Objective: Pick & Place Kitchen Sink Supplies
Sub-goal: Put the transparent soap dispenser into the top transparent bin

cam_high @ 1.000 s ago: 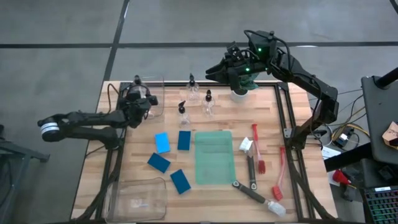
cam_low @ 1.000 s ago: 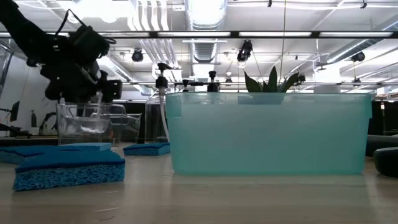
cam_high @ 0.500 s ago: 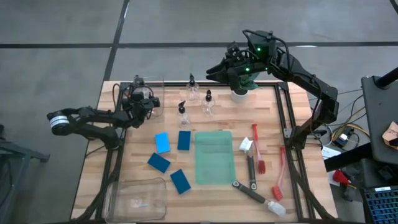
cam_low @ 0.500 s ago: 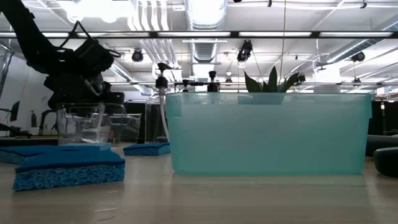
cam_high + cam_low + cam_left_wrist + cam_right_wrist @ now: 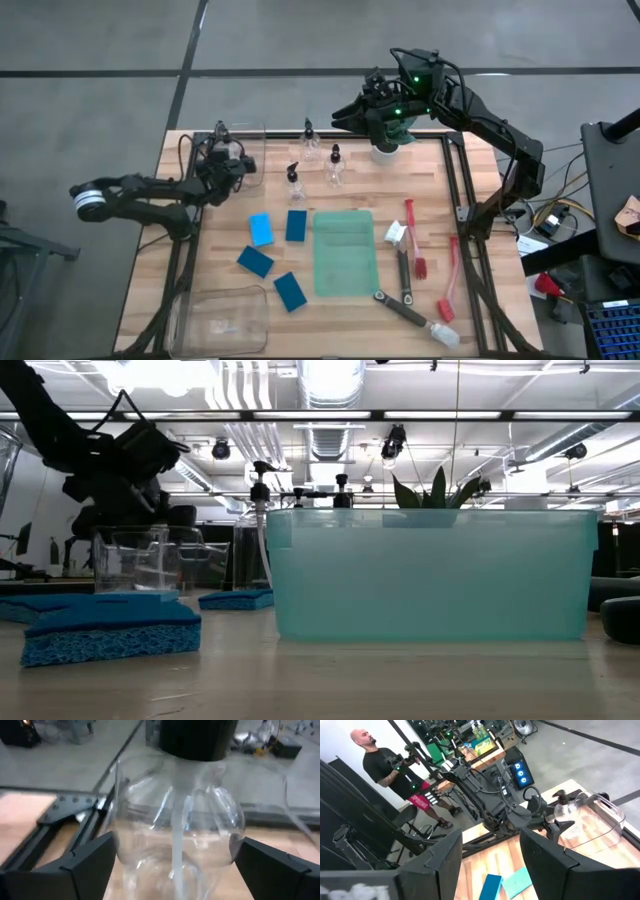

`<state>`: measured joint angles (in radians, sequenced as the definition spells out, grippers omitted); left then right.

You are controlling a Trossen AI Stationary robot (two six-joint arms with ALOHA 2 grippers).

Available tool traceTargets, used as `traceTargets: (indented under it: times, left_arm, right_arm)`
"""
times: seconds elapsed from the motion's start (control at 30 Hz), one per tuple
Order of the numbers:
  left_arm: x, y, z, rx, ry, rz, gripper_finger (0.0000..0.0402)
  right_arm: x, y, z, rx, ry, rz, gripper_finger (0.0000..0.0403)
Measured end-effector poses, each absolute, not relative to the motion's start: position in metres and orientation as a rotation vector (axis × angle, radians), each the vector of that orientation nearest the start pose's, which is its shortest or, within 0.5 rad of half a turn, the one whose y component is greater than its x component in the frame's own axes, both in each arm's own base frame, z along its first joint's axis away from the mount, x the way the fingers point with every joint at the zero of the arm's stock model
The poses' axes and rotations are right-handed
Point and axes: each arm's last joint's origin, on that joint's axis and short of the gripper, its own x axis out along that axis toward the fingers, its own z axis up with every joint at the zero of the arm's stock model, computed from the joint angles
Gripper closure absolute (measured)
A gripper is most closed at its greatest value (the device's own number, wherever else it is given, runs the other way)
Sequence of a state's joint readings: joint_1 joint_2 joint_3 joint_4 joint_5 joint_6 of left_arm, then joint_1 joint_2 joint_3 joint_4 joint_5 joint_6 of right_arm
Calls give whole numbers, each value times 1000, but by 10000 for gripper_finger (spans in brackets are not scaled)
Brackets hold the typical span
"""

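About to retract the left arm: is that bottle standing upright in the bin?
Upright: the bottle has its black top upward, between the open left gripper fingers. In the bin: yes.

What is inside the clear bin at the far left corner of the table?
The clear bin holds one small clear bottle with a black top, standing between the open fingers of the left gripper. The gripper covers part of the bin's floor, so anything else there cannot be seen.
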<state>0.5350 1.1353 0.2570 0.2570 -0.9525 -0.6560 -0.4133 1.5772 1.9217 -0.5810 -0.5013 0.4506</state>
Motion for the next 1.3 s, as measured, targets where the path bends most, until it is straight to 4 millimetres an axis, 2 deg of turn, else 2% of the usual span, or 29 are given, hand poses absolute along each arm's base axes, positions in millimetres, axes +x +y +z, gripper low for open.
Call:
traceTargets:
  times: [0.17, 0.43, 0.73, 1.03, 1.2, 1.3]
  left_arm:
    - [139, 109, 145, -401, 166, 1576, 12]
    - [138, 104, 158, -446, 161, 1455, 12]
    - [122, 90, 159, -517, 285, 1400, 12]
    - [117, 82, 183, -599, 239, 1197, 12]
    - [115, 77, 193, -632, 292, 1081, 12]
    - [110, 74, 193, -653, 379, 1077, 12]
  right_arm:
    - [301, -117, 485, 559, 230, 39, 209]
    - [301, -117, 485, 559, 230, 41, 209]
    - [301, -117, 485, 553, 224, 45, 209]
    - [302, -117, 488, 537, 194, 52, 209]
    - [302, -117, 488, 537, 194, 52, 209]
    - [302, -117, 488, 537, 194, 52, 209]
